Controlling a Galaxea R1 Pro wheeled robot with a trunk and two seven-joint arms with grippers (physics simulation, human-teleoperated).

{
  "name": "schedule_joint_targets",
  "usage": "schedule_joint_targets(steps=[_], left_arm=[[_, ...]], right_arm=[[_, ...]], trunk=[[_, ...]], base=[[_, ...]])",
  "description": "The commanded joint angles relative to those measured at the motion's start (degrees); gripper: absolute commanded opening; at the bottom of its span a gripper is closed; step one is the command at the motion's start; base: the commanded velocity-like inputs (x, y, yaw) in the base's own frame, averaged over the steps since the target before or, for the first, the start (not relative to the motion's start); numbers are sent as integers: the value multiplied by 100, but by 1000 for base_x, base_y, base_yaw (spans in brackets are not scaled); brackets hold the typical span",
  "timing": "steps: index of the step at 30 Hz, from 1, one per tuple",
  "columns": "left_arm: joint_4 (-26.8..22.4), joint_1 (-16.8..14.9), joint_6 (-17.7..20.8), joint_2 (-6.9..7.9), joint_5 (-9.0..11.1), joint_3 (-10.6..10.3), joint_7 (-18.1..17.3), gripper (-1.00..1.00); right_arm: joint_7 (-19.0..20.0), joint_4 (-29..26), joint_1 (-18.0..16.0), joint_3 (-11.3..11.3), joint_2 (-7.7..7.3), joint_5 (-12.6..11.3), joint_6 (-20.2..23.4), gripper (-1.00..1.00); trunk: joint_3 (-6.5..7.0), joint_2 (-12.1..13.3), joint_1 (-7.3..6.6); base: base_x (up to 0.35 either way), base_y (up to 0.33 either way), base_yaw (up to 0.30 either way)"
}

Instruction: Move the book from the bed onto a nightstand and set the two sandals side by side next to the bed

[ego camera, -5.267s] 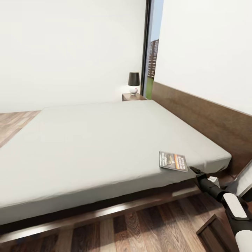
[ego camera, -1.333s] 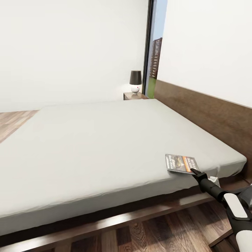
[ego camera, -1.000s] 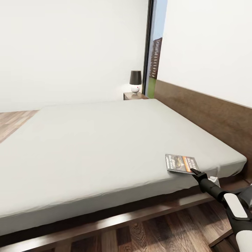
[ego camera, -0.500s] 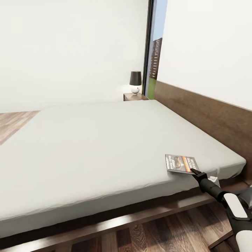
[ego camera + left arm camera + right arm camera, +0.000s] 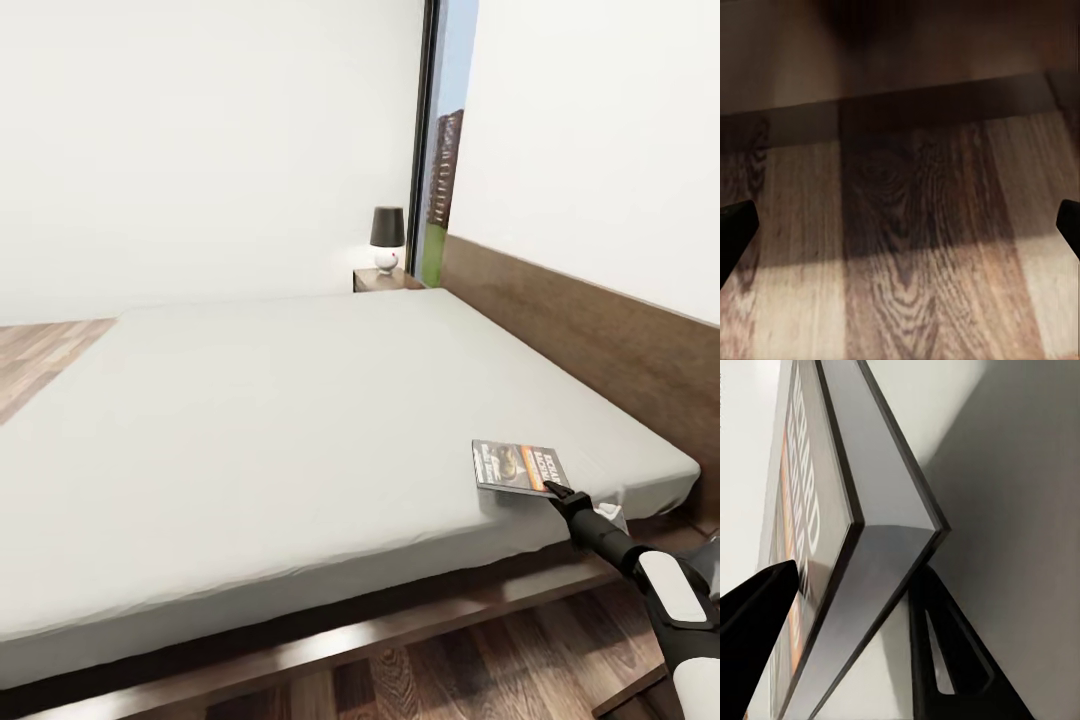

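Note:
The book [image 5: 515,467], dark grey with an orange band, is held just above the bed's pale grey mattress [image 5: 300,420] near its front right corner. My right gripper [image 5: 553,489] reaches its near corner from the right. In the right wrist view the book's corner [image 5: 881,502] sits between the two black fingers [image 5: 945,660], one over the cover and one against the underside, so the right gripper [image 5: 855,571] is shut on the book. My left gripper [image 5: 900,232] is open above bare plank floor, its fingertips [image 5: 733,229] far apart. The sandals are out of view.
A dark nightstand [image 5: 385,281] with a black-shaded lamp [image 5: 386,238] stands at the bed's far corner by a tall window [image 5: 440,150]. The brown headboard [image 5: 590,320] runs along the right wall. The bed's wooden frame [image 5: 400,625] borders plank floor [image 5: 480,680] in front.
Since the earliest frame my right gripper has reached the book's corner. Over the last second it has stayed there and has begun to lift the book off the mattress.

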Motion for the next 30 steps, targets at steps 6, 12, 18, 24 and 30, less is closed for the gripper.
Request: schedule_joint_targets(steps=[6, 12, 18, 24, 30], left_arm=[[11, -4, 37, -20, 54, -43, 24, 100], [12, -4, 52, -30, 66, -42, 22, 100], [12, -4, 54, -29, 68, -37, 22, 100], [12, -4, 59, -30, 69, -37, 22, 100], [12, -4, 81, -31, 72, -37, 22, 100]], right_arm=[[-143, -653, -2, 11, 7, 32, 144, -100], [-1459, -2697, 34, 206, 48, 198, 310, -100], [-1948, -3466, 115, 611, 54, 312, 632, -100], [-2043, -4034, 608, 1176, 58, 827, 707, -100], [-2053, -4277, 1071, 1818, 55, 1315, 709, -100]], trunk=[[103, 240, -133], [211, 481, -265], [319, 722, -397], [427, 962, -529], [534, 1203, -661]], base=[[0, 0, 0], [0, 0, 0], [0, 0, 0], [0, 0, 0], [0, 0, 0]])
